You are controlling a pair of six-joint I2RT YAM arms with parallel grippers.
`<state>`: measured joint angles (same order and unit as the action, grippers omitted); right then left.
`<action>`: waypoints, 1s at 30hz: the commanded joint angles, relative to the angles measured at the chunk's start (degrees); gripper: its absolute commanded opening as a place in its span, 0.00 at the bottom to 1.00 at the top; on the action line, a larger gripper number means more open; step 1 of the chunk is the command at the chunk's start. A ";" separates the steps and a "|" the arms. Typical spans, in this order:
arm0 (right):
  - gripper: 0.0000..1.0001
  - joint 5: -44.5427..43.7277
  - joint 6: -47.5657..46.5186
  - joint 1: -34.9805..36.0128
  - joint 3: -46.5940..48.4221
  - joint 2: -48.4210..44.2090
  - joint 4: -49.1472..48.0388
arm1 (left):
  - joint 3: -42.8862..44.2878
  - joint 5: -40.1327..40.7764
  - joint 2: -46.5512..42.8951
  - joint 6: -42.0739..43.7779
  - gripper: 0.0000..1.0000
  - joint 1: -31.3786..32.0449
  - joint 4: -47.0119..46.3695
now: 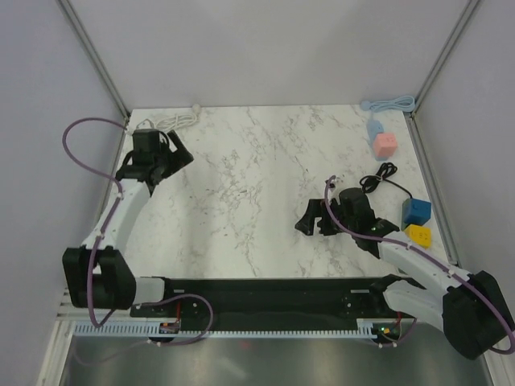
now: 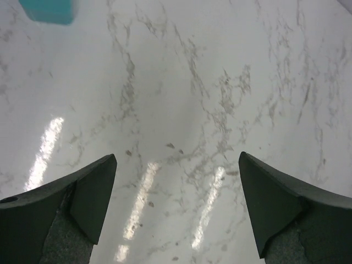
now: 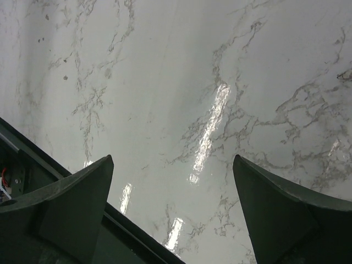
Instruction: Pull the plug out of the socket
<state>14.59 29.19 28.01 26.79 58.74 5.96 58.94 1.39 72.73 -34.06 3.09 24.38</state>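
Observation:
A blue socket cube (image 1: 417, 211) stands at the right of the marble table, with a black cable (image 1: 383, 174) running from it in a loose coil. Whether a plug sits in it is too small to tell. A yellow cube (image 1: 419, 234) lies just in front of it. My right gripper (image 1: 315, 225) is open and empty, left of these cubes; its wrist view shows only bare marble between its jaws (image 3: 172, 158). My left gripper (image 1: 175, 161) is open and empty at the far left; its wrist view (image 2: 176, 157) shows marble and a teal block (image 2: 47, 10) at the top edge.
A pink cube (image 1: 385, 145) and a flat light blue object (image 1: 374, 129) sit at the back right, with a light blue cable (image 1: 390, 103) behind them. A white cable (image 1: 181, 121) lies at the back left. Grey walls close the table's sides and back. A black base rail (image 3: 82, 209) runs along the near edge.

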 commanded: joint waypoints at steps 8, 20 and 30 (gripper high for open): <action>0.98 7.56 -2.30 0.20 2.84 3.75 -1.47 | 17.25 6.54 24.19 25.36 1.00 -8.97 -1.79; 0.98 9.14 -3.08 0.12 4.76 0.41 3.53 | 26.13 4.85 40.55 29.49 0.98 -14.52 -3.11; 0.98 7.91 -4.05 0.12 9.60 1.38 7.93 | 33.96 0.37 49.79 30.72 0.88 -15.92 -3.55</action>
<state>22.81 26.15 28.01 33.61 60.03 13.02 89.34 3.62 121.73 -6.52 -12.49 22.46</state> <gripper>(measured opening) 0.982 0.891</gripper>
